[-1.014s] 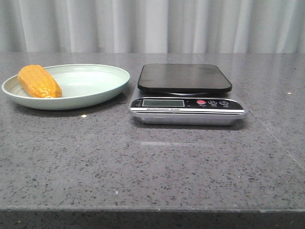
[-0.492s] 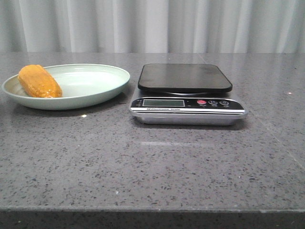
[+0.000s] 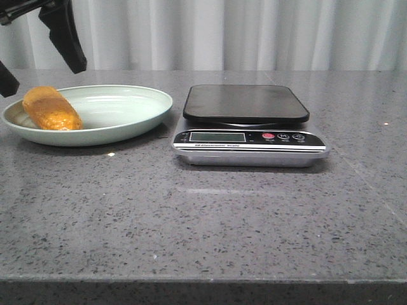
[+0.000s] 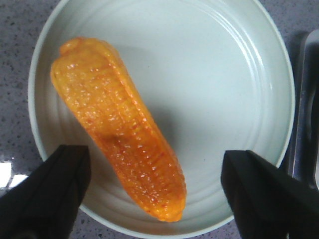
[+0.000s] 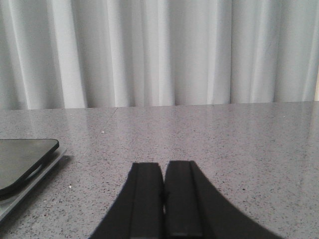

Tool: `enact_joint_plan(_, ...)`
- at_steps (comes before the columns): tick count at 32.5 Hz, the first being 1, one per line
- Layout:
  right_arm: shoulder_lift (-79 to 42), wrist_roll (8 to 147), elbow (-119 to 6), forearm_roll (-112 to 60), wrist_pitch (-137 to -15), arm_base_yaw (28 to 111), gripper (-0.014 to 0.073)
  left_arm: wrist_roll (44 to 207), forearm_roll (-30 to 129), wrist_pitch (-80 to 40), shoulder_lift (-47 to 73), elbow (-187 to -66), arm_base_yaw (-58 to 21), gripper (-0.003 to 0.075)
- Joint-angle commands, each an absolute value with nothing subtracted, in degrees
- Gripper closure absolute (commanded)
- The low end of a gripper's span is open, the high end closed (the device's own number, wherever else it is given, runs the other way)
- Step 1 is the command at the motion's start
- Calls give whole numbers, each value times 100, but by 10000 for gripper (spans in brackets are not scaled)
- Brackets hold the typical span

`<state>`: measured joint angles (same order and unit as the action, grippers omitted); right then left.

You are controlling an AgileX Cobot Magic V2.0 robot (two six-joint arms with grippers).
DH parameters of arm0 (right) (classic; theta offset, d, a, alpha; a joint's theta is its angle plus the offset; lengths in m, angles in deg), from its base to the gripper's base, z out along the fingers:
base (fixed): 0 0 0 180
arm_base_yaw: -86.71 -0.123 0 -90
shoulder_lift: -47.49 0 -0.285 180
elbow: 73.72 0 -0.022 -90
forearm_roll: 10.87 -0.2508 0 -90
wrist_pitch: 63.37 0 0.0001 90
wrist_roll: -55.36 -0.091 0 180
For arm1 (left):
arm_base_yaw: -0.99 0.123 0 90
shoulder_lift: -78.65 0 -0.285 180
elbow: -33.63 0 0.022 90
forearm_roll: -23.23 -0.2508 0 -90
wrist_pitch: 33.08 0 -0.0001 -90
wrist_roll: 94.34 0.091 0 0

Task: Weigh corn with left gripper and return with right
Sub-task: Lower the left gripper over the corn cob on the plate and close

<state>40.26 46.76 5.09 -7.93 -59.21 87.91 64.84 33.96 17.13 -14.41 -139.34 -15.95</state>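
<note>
The orange-yellow corn (image 3: 52,108) lies on the left part of the pale green plate (image 3: 127,114), at the table's back left. My left gripper (image 3: 39,73) hangs open just above it, one black finger on each side and clear of the cob. In the left wrist view the corn (image 4: 119,129) lies slanted on the plate (image 4: 224,74), with the left gripper (image 4: 154,172) spread wide around its near end. My right gripper (image 5: 163,172) is shut and empty, low over bare tabletop; it does not show in the front view.
A kitchen scale (image 3: 249,127) with a black platform (image 3: 245,103) stands right of the plate, its display and buttons facing the front. Its corner (image 5: 22,162) shows in the right wrist view. A white curtain (image 3: 254,32) closes the back.
The left gripper has come down into the front view above the corn, fingers open. Corn, plate and scale have stayed where they were.
</note>
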Motion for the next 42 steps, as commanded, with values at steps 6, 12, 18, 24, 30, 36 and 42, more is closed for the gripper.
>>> enact_joint_plan(6,4136,4743,463,-780,-5420,8811,443,6285,3417,1774,-1262,-14122,-1634,136)
enact_joint_plan(12,4136,4743,463,-780,-5420,8811,443,6170,3428,1804,-1412,-14122,-1634,136)
enact_joint_plan(18,4136,4743,463,-780,-5420,8811,443,6170,3609,1703,-1657,-14134,-1634,138)
enact_joint_plan(24,4136,4743,463,-780,-5420,8811,443,6170,3625,1643,-1794,-14333,-1634,185)
enact_joint_plan(30,4136,4743,463,-780,-5420,8811,443,6196,3625,1780,-2054,-14570,-1647,219)
enact_joint_plan(36,4136,4743,463,-780,-5420,8811,443,6333,3538,1973,-2427,-14845,-1736,219)
enact_joint_plan(42,4136,4743,463,-780,-5420,8811,443,6333,3144,2253,-2812,-15261,-1892,219)
